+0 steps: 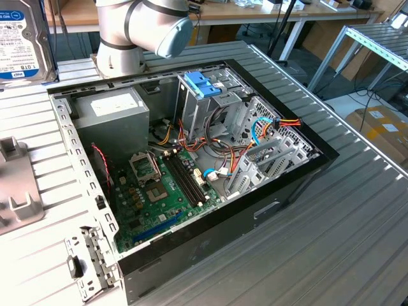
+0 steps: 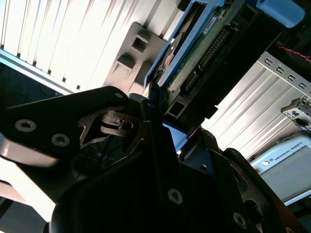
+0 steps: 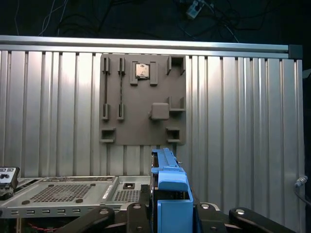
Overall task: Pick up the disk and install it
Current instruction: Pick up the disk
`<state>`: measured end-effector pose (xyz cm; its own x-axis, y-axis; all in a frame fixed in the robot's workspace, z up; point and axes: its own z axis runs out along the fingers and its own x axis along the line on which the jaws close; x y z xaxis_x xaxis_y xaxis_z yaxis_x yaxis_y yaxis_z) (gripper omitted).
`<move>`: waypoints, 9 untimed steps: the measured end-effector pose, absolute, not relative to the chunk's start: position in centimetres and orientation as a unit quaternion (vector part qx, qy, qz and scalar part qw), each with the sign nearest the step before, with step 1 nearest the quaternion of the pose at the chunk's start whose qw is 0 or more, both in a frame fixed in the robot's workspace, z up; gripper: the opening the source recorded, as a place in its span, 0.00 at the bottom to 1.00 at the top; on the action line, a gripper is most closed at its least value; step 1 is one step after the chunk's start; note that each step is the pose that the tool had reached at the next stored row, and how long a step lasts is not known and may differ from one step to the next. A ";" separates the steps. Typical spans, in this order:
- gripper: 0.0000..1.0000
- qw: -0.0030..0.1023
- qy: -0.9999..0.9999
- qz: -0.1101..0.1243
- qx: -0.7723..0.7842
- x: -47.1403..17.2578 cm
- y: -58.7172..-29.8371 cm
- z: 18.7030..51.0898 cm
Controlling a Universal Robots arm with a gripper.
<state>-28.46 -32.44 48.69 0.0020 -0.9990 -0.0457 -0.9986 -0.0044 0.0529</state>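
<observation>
A Universal Robots arm holds the disk (image 1: 19,38) aloft at the upper left of the exterior view, label side to the camera and well above the ribbed metal table (image 1: 331,255). In both wrist views the gripper (image 2: 167,121) is clamped on 1 end of the drive, its 2 dark fingers (image 2: 146,114) pressing on the bright blue rails, with the connector edge and green circuit board of the disk exposed beyond them. The first wrist view looks past the drive's blue tab to the grey holder plate (image 3: 143,99), which lies flat on the table just beside the open computer case (image 1: 223,239); the disk hangs clear of the plate, touching nothing but the fingers. The case lies on its side in the centre of the exterior view, with the motherboard (image 1: 159,191) at its lower left, the grey power-supply box (image 1: 115,108) at its upper left, a pale blue bracket (image 1: 203,83) at the top and the metal drive cage (image 1: 261,146) on the right amid orange and red cables. By the look of it the pick-up is done and the installing is not: the drive is well apart from the case. Seating it would call for a firm hold, rails squared to the bay, and a path clear of the loose cables.
</observation>
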 end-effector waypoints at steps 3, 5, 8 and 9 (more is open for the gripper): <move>0.37 0.003 -0.706 -0.035 0.708 -28.2 -32.5 48.7; 0.37 0.003 -0.706 -0.035 0.708 -28.1 -32.6 48.7; 0.37 0.003 -0.706 -0.035 0.708 -27.8 -32.7 48.7; 0.37 0.003 -0.706 -0.035 0.708 -27.7 -32.7 48.7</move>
<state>-27.72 -32.72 48.69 0.0020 -0.9989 -0.0458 -0.9986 -0.0044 0.0529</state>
